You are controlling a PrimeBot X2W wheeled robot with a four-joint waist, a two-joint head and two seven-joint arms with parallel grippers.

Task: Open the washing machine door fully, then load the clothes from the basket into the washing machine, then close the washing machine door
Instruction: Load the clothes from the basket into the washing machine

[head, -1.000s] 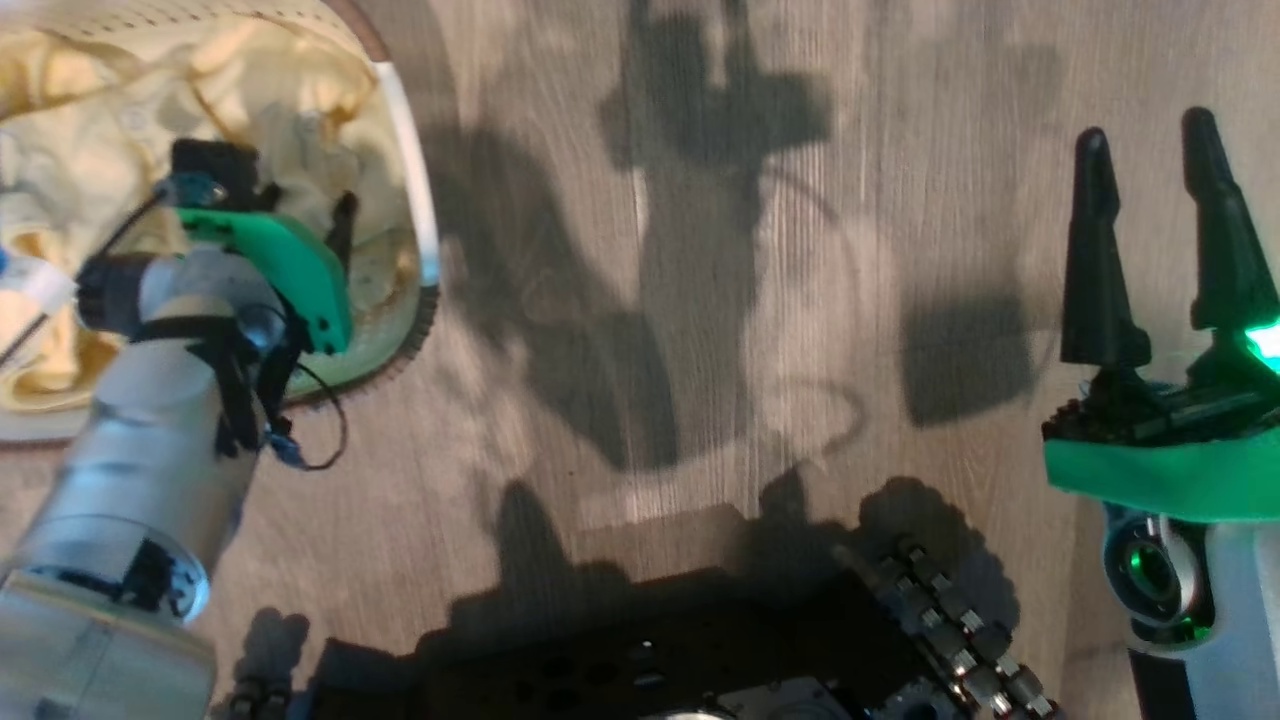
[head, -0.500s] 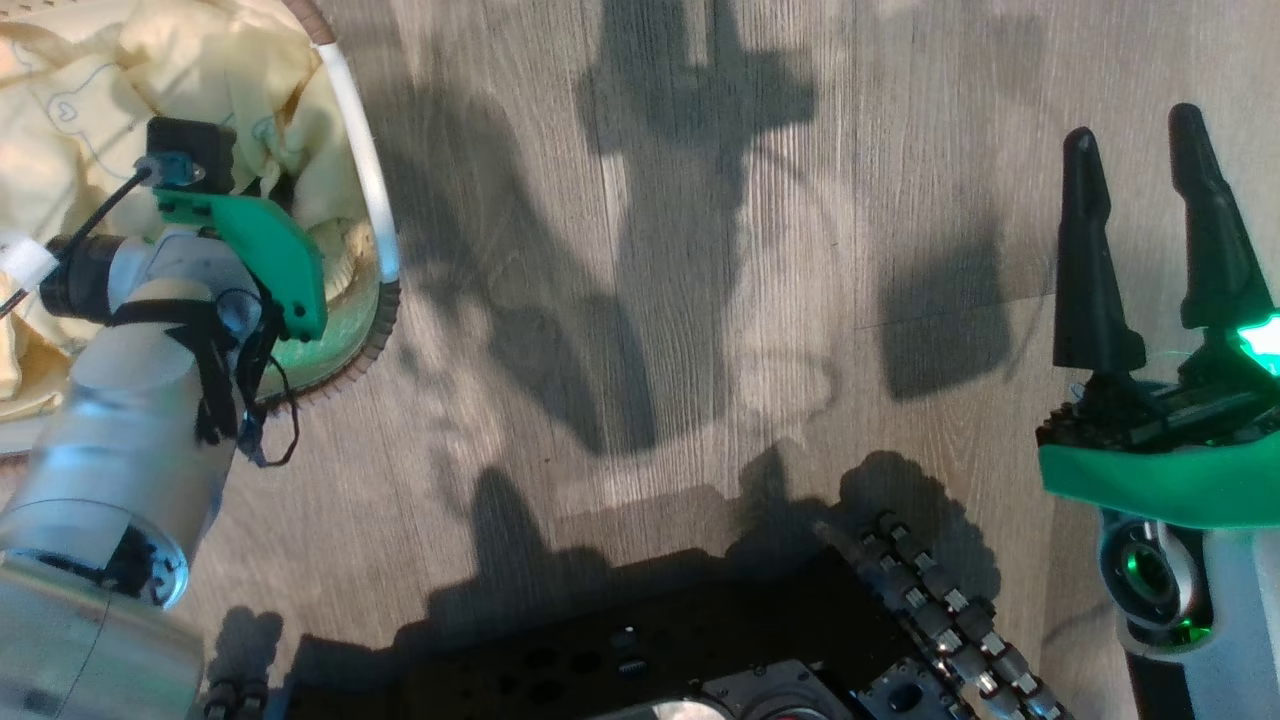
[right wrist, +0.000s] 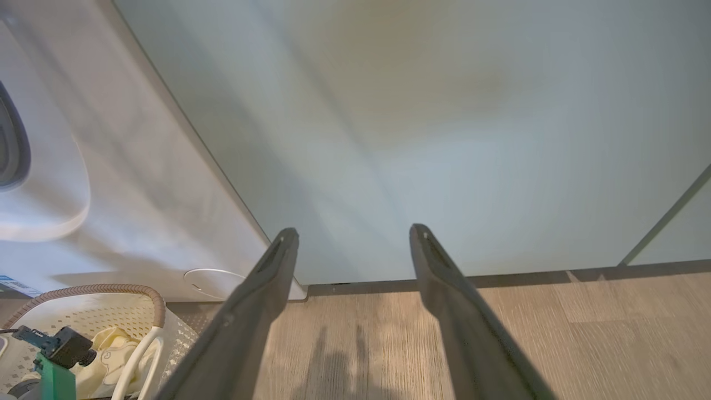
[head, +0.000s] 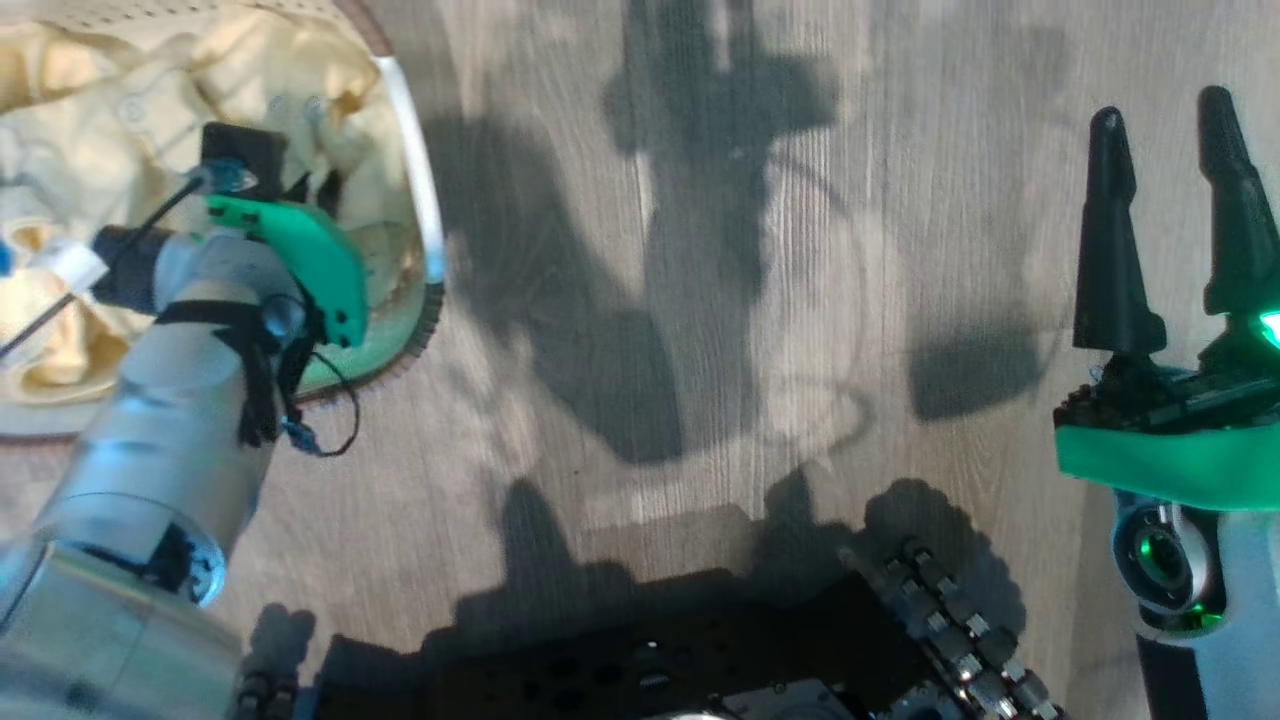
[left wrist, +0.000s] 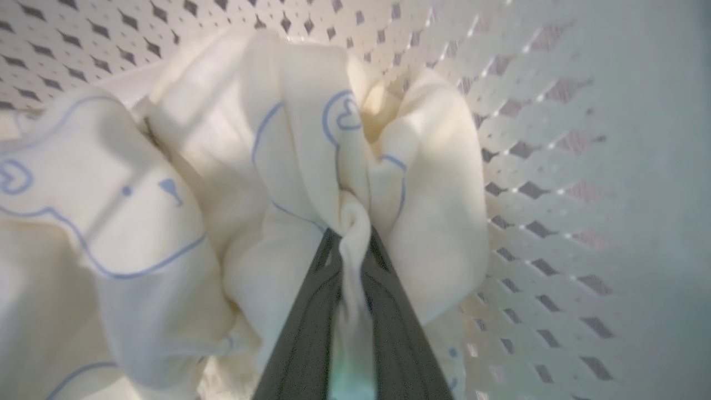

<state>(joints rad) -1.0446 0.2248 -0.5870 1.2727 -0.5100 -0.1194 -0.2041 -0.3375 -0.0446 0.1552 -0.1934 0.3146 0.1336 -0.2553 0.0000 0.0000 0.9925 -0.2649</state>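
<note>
The cream basket (head: 428, 235) stands on the floor at upper left, holding pale yellow clothes (head: 120, 130). My left gripper (head: 322, 195) reaches down into it. In the left wrist view that gripper (left wrist: 354, 236) is shut on a bunched fold of the cream clothes (left wrist: 166, 194) with blue outlines, close to the basket's perforated wall (left wrist: 533, 166). My right gripper (head: 1160, 110) hangs open over bare floor at the right, its fingers (right wrist: 266, 289) wide apart around nothing. The white washing machine (right wrist: 139, 194) rises behind the basket (right wrist: 111, 290). I cannot tell whether the dark curve at its left edge is the door.
Wood floor (head: 700, 300) lies between the two arms. My dark base (head: 650, 650) spans the bottom of the head view. A pale green cabinet door (right wrist: 416, 111) stands right of the machine, down to the floor. A round cover (right wrist: 214, 278) sits low on the machine's front.
My left gripper has shut on a fold of the clothes inside the basket. The head camera swayed a little. The right gripper stays open in place.
</note>
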